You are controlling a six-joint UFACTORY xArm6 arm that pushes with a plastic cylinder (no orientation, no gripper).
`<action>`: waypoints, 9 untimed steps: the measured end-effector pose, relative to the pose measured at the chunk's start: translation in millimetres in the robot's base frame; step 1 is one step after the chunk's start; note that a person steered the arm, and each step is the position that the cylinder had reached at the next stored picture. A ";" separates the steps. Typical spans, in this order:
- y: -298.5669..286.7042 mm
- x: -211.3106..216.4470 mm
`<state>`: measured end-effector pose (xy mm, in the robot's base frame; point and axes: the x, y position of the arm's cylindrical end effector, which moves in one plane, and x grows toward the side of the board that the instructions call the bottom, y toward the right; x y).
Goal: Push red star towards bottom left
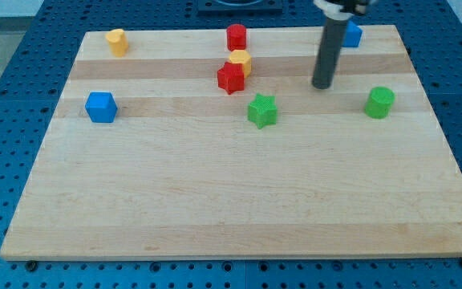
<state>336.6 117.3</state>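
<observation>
The red star lies on the wooden board near the top middle. A yellow block touches it on its upper right. My tip rests on the board well to the right of the red star, apart from it. A green star lies between them, lower down, to the tip's lower left.
A red cylinder stands above the yellow block. A blue block sits at the top right, partly behind the rod. A green cylinder is at the right, a blue cube at the left, a yellow block at the top left.
</observation>
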 end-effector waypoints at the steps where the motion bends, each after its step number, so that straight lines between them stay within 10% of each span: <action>1: -47.5 -11.6; 9: -246.5 32.2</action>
<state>368.8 -129.2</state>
